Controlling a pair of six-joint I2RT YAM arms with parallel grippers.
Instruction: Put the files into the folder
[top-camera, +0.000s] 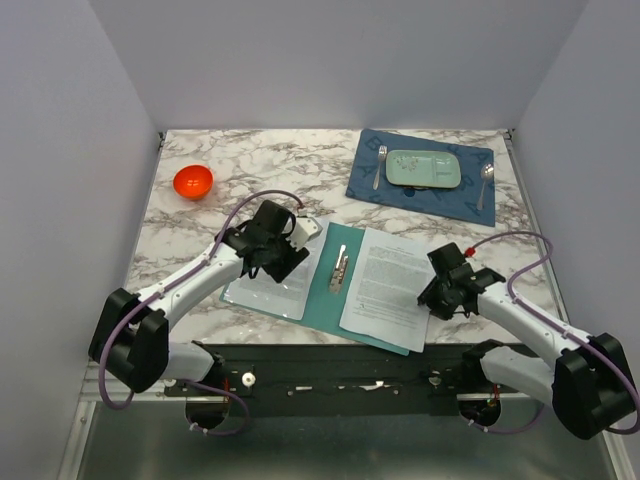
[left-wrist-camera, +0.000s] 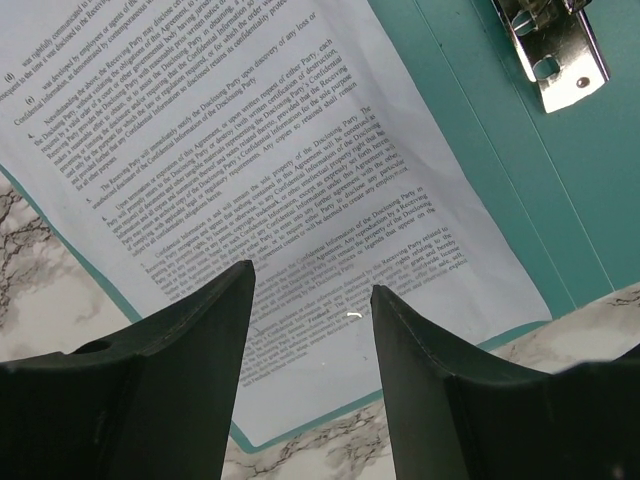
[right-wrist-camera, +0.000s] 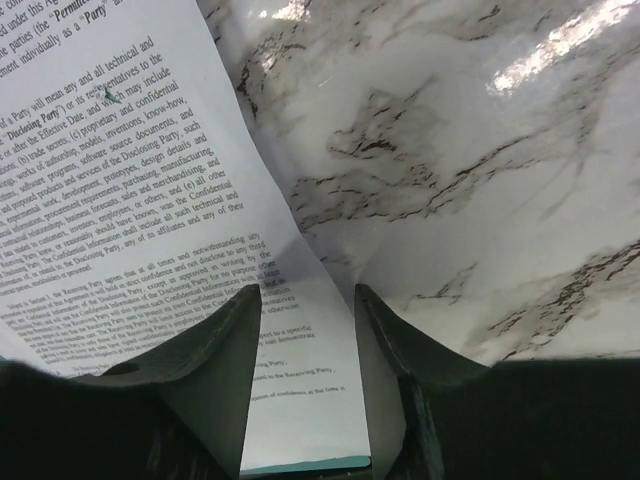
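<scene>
The teal-green folder (top-camera: 322, 290) lies open on the marble table, its metal clip (top-camera: 339, 268) at the spine. One printed sheet (top-camera: 272, 292) lies on its left leaf and another (top-camera: 385, 285) on its right leaf. My left gripper (top-camera: 277, 263) hovers open over the left sheet (left-wrist-camera: 250, 150), with the folder (left-wrist-camera: 520, 180) and clip (left-wrist-camera: 555, 50) beside it. My right gripper (top-camera: 437, 292) is open at the right sheet's right edge. In the right wrist view the gripper (right-wrist-camera: 308, 292) straddles that edge of the sheet (right-wrist-camera: 130, 200), which curves upward there. A strip of folder (right-wrist-camera: 300, 466) shows below.
An orange bowl (top-camera: 193, 181) sits at the back left. A dark blue placemat (top-camera: 420, 195) at the back right carries a pale green tray (top-camera: 423, 168), a fork (top-camera: 379, 165) and a spoon (top-camera: 485, 182). Bare marble lies right of the folder (right-wrist-camera: 480, 180).
</scene>
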